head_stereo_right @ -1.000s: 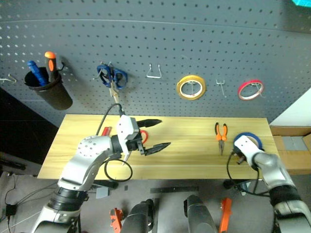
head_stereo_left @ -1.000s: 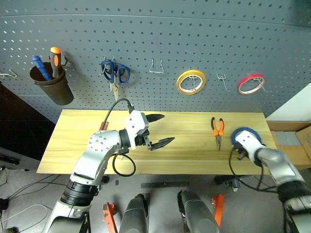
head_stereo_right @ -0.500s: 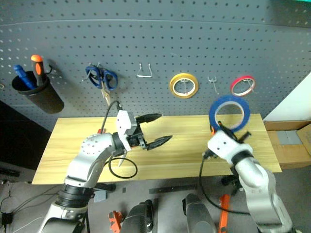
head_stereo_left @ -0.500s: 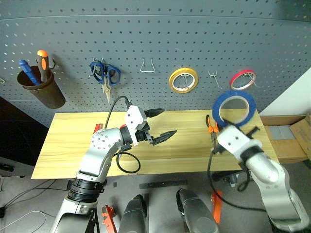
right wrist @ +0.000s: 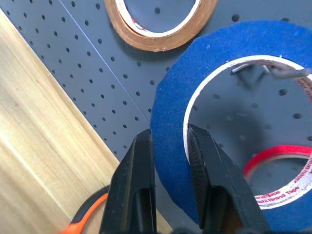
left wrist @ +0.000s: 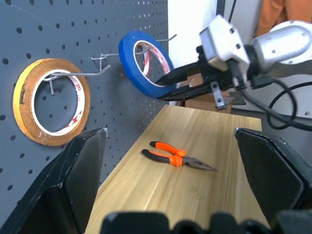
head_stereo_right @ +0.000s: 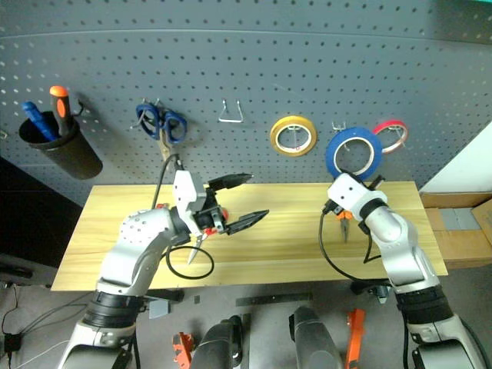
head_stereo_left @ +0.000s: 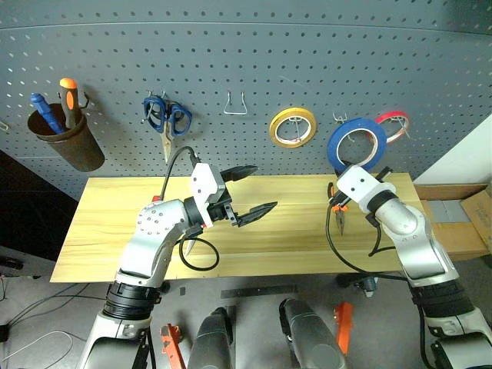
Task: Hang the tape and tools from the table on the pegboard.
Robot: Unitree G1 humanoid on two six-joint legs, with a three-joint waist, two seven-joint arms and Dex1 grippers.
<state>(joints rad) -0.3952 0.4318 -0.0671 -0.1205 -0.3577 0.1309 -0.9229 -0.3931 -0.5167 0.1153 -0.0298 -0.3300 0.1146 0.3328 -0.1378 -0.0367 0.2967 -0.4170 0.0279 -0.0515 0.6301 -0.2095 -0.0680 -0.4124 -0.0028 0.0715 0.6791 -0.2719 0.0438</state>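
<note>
My right gripper (right wrist: 169,132) is shut on the lower rim of the blue tape (head_stereo_left: 333,152). It holds the ring upright, close to the dark pegboard (head_stereo_left: 307,61), between the yellow roll and the red-pink roll. A metal hook (right wrist: 253,68) shows through the ring's opening. The orange-and-black pliers (left wrist: 173,155) lie on the wooden table (head_stereo_left: 292,238) below the tape. My left gripper (head_stereo_left: 257,191) hovers open over the table's middle, holding nothing. A bit of red handle (head_stereo_right: 159,206) and a steel blade tip (head_stereo_right: 197,250) show from under the left arm.
On the pegboard hang a yellow tape roll (head_stereo_left: 292,127), a red-pink roll (head_stereo_left: 393,123), blue-handled scissors (head_stereo_left: 165,115) and an empty wire hook (head_stereo_left: 234,104). A brown cup (head_stereo_left: 65,142) holds a blue and an orange screwdriver. Cardboard boxes (head_stereo_left: 477,215) stand to the right.
My right gripper has lifted the blue tape off the table's right end and carried it up and left to the pegboard. The left gripper stayed open in about the same place.
</note>
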